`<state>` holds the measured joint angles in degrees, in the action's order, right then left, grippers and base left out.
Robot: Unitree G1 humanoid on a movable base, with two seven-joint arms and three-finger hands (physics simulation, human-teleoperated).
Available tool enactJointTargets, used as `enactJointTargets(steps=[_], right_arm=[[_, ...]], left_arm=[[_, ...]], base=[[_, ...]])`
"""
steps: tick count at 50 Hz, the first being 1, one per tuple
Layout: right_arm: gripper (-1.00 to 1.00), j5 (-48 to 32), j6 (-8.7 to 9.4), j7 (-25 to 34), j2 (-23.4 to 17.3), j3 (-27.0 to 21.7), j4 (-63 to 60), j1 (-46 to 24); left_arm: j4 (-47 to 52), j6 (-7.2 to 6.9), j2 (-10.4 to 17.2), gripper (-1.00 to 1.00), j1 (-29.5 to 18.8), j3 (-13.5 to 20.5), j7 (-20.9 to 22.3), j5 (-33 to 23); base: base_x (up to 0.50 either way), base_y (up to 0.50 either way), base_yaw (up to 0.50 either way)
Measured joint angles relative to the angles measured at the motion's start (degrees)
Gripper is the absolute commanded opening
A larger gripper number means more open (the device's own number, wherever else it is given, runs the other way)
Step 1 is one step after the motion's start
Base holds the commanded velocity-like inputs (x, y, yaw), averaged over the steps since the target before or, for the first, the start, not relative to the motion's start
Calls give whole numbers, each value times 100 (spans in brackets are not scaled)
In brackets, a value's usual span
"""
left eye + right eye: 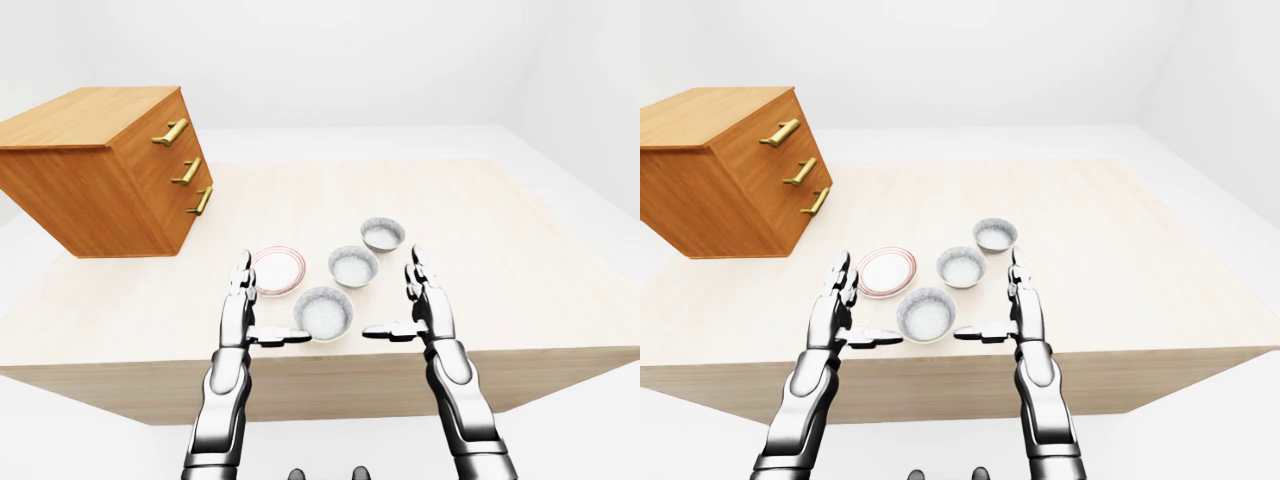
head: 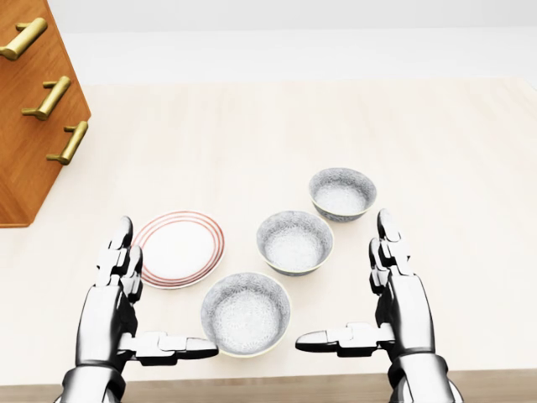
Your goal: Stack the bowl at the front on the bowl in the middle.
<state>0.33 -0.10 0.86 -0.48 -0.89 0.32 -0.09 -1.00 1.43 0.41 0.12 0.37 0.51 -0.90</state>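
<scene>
Front bowl (image 2: 245, 312) sits between left hand (image 2: 109, 312) and right hand (image 2: 404, 309), fingers spread, about equally near; middle bowl (image 2: 294, 242) lies at one o'clock.

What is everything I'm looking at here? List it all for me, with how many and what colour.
bowls: three, grey speckled, in a diagonal row in the head view: lowest bowl, middle bowl, top bowl
plate: one, white with red rings, left of the middle bowl
chest of drawers: one, brown wood, top left
brass handles: three, gold, on the chest
table: one, pale wood, under everything
left hand: one, black and white, open, left of the lowest bowl
right hand: one, black and white, open, right of it
</scene>
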Motion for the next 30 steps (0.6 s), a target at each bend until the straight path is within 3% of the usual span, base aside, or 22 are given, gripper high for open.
enactJointTargets(steps=[7,30], right_arm=[[100,21,-32,96,-42,-67,39,0],[100,99,41,270,-73,-134,-124,52]], left_arm=[[-116,151,22,100,15,25,43,-94],[-92,82,26,100,48,60,118,-28]], base=[[0,0,0],[11,0,0]])
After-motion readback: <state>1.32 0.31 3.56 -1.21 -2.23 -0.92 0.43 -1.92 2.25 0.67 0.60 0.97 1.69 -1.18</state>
